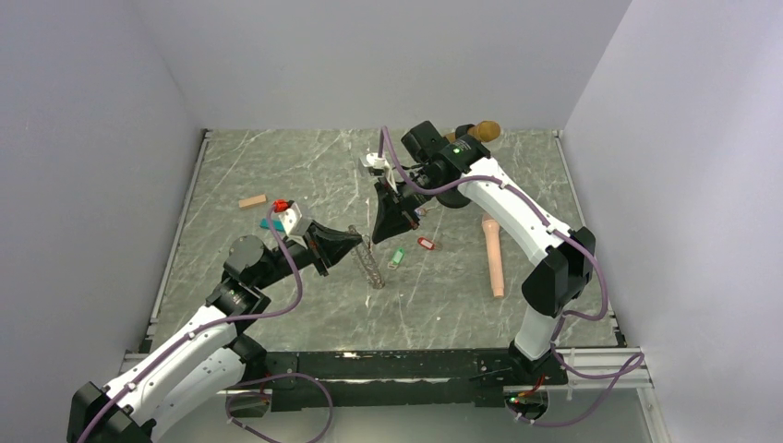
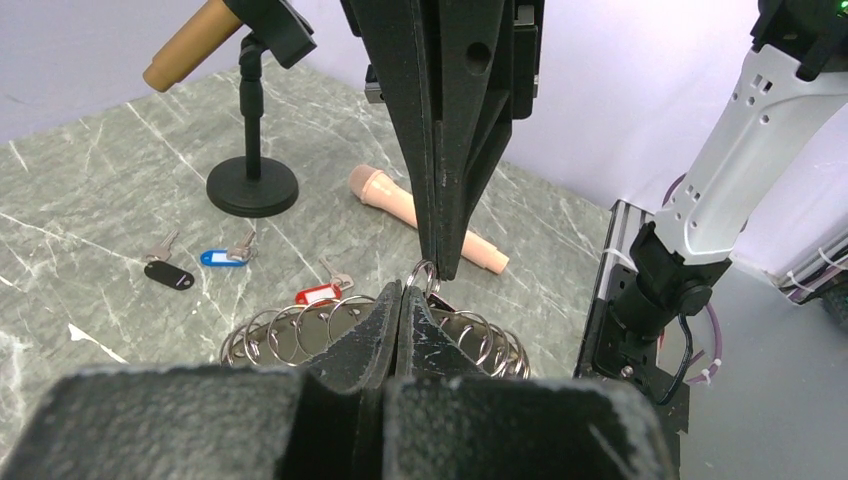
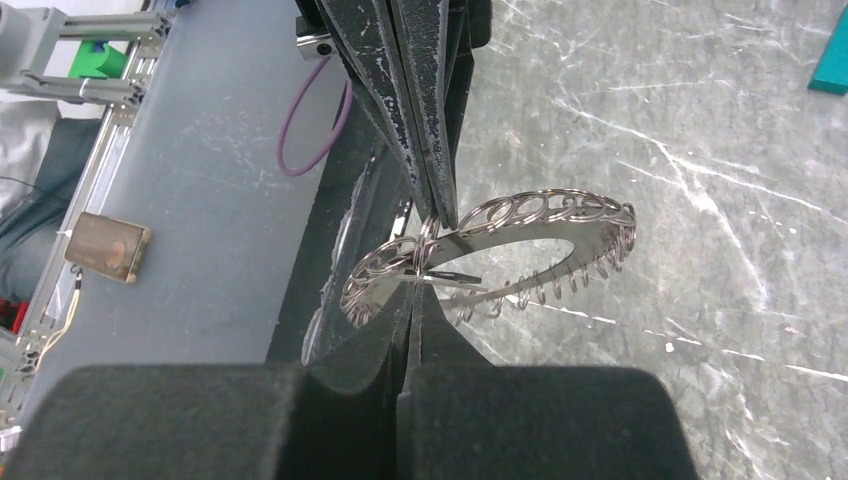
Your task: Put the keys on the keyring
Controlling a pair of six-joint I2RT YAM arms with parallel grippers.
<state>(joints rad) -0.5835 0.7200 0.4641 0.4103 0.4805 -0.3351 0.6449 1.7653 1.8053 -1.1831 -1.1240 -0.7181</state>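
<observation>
The keyring [image 2: 290, 335], a shiny silver metal ring with wire loops round its rim, is held off the table by my left gripper [image 2: 402, 292], which is shut on its rim. It also shows in the right wrist view [image 3: 560, 232] and the top view [image 1: 370, 265]. My right gripper [image 3: 415, 287] is shut on a small metal key piece with its split ring [image 2: 424, 273], right at the keyring's rim beside the left fingertips. Loose keys lie on the table: red tag [image 2: 318, 294], blue tag [image 2: 221, 258], black tag [image 2: 168, 274], green tag [image 1: 397, 257].
A black microphone stand [image 2: 252, 187] with a tan microphone [image 2: 188, 45] stands at the back. A pink microphone [image 1: 494, 255] lies on the right. A tan wooden block [image 1: 252, 200] and a teal block [image 1: 270, 224] lie on the left.
</observation>
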